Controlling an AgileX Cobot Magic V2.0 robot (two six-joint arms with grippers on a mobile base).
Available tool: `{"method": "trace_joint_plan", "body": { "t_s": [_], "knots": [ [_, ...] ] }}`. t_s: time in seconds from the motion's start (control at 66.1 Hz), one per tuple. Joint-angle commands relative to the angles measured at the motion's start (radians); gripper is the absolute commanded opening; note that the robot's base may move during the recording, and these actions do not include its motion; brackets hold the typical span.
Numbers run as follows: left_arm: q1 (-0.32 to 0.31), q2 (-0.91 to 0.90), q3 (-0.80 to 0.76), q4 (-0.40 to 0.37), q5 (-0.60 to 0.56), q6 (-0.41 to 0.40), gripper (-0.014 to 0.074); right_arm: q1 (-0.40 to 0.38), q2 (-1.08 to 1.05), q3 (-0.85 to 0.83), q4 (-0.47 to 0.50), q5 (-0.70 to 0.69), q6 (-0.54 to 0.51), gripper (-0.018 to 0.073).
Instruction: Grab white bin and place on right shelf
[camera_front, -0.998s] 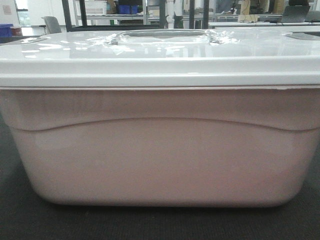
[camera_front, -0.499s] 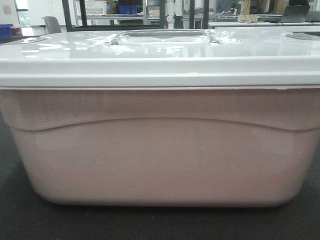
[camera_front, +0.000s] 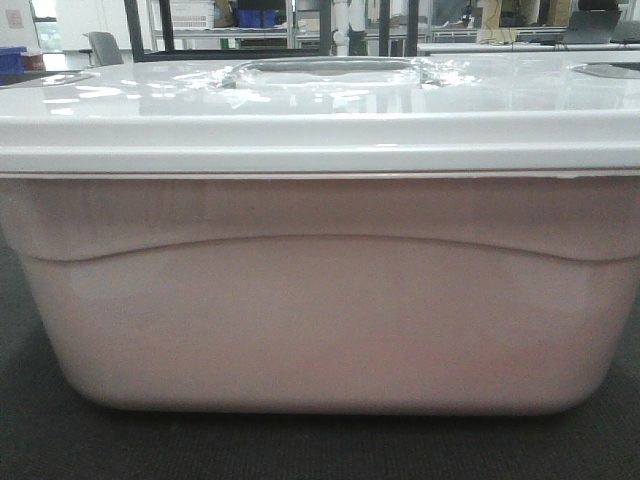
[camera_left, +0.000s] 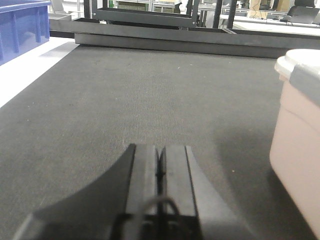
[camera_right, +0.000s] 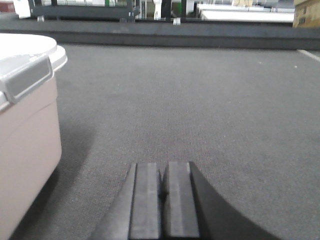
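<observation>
The white bin (camera_front: 320, 310) fills the front view: a pinkish translucent tub with a curved ridge and a glossy white lid, resting on dark carpet. Its end shows at the right edge of the left wrist view (camera_left: 300, 150) and at the left edge of the right wrist view (camera_right: 25, 140). My left gripper (camera_left: 160, 150) is shut and empty, low over the carpet to the left of the bin, apart from it. My right gripper (camera_right: 162, 167) is shut and empty on the bin's right side, also apart. The right shelf is out of view.
Dark grey carpet (camera_left: 140, 100) covers the surface around the bin. A low dark metal frame (camera_left: 175, 42) runs across the far edge. A blue plastic bin (camera_left: 22, 30) stands at the far left on a white surface. Racks and tables stand in the background (camera_front: 280, 25).
</observation>
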Motion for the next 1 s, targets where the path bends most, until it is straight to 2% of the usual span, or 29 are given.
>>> {"method": "trace_joint_plan", "body": {
  "t_s": [0.0, 0.106, 0.181, 0.333, 0.574, 0.816, 0.983],
  "knots": [
    [-0.007, 0.013, -0.106, -0.004, -0.037, 0.001, -0.0126, 0.002, -0.016, -0.119, -0.005, -0.001, -0.007, 0.0028],
    [-0.007, 0.059, -0.222, 0.005, 0.061, 0.001, -0.0126, 0.002, 0.003, -0.236, -0.006, 0.105, -0.007, 0.0028],
    [-0.007, 0.108, -0.3, 0.038, 0.155, 0.003, -0.0126, 0.002, 0.037, -0.308, -0.006, 0.167, -0.007, 0.0028],
    [-0.007, 0.27, -0.491, 0.083, 0.335, 0.021, -0.0126, 0.002, 0.175, -0.459, -0.006, 0.255, -0.007, 0.0028],
    [-0.007, 0.62, -0.811, 0.083, 0.572, 0.021, -0.0126, 0.002, 0.525, -0.729, -0.006, 0.498, -0.007, 0.0028],
    [-0.007, 0.919, -1.062, 0.038, 0.925, 0.021, -0.0126, 0.002, 0.818, -1.0, -0.006, 0.813, -0.007, 0.0028],
    [-0.007, 1.065, -1.154, -0.026, 0.935, 0.021, -0.0126, 0.002, 0.978, -1.153, -0.005, 1.02, -0.007, 0.0028]
  ]
}}
